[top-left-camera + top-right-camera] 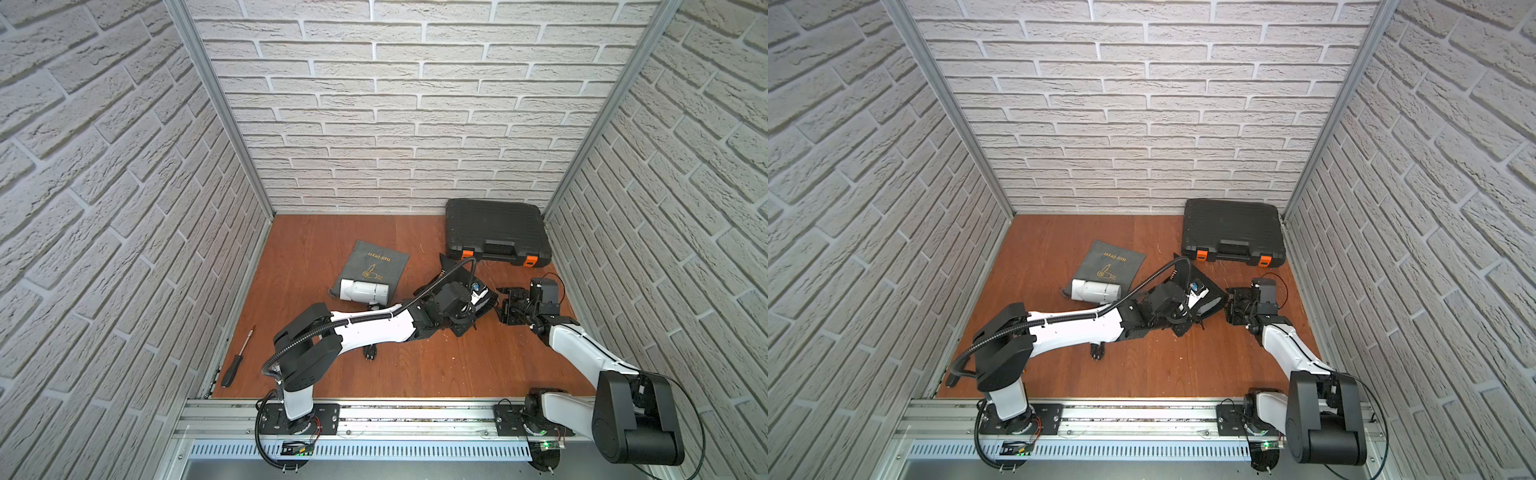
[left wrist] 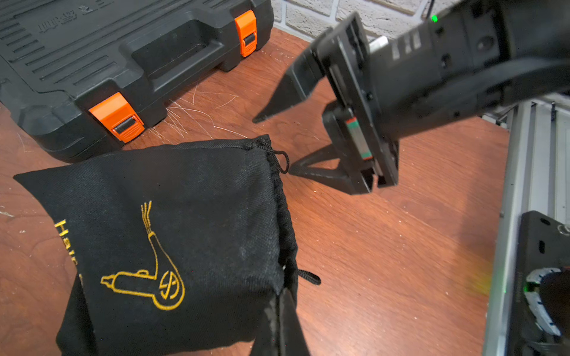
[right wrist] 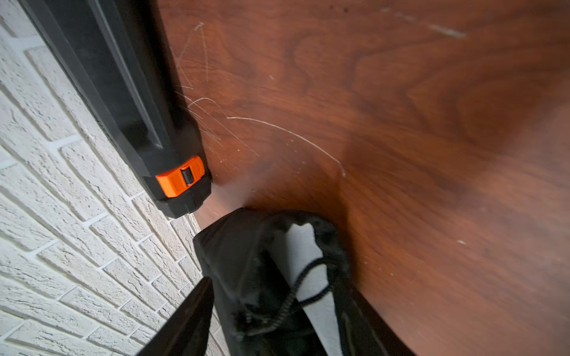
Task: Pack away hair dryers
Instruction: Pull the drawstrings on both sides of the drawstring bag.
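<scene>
The left gripper (image 2: 282, 308) is seen clamped together on the hem of a black bag (image 2: 185, 215) printed with a yellow dryer outline. The cloth is pinched beside the drawstring mouth. The right gripper (image 2: 273, 145) is held opposite it with its jaws apart and nothing gripped. One fingertip is placed just beside the drawstring loop at the bag's corner, though contact cannot be judged. In the right wrist view the gathered mouth of the bag is framed between the two fingers, and a pale surface is glimpsed inside that cannot be identified.

The white hair dryer (image 1: 363, 289) is found well apart from both grippers, off to their left. It is laid on its side, its barrel across the near edge of a grey bag (image 1: 376, 259) spread on the table (image 1: 436, 365). It is touched by neither gripper, and its handle is hidden under the left arm's forearm. A black plug (image 1: 371, 354) is seen on the near side of that forearm. A closed black case (image 1: 494, 228) with orange latches is set in the far right corner beyond both grippers. A screwdriver (image 1: 237, 361) is laid by the left wall.
</scene>
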### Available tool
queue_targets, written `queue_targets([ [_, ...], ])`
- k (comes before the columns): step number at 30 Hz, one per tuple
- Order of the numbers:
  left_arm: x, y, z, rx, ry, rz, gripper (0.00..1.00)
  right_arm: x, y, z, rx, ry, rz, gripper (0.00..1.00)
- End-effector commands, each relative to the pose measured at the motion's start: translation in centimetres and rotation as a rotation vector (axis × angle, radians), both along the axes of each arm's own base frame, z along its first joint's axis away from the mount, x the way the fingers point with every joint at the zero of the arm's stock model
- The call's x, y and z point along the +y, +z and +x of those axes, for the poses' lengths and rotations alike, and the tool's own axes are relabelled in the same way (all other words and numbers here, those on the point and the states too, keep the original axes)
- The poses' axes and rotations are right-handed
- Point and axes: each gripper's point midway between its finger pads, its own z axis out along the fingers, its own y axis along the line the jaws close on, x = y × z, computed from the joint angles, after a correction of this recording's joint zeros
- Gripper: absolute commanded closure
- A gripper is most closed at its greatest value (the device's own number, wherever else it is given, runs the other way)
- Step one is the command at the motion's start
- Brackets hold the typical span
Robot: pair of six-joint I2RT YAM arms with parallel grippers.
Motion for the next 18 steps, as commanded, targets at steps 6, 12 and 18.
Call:
queue_targets([
  [6,-0.4,1.9,-0.6,-0.042,-0.021,-0.044,1.0,-0.4,0.5,1.4,-0.034,-0.008,-0.006,0.6],
  [12,0.3,1.5,-0.5,-0.052,-0.013,-0.014,1.0,-0.7,0.4,0.6,-0.013,0.008,-0.04,0.85],
  [18,1.1,1.4,-0.2,-0.064,0.006,-0.005,1.0,-1.7,0.4,-0.5,0.018,0.031,-0.083,0.98],
])
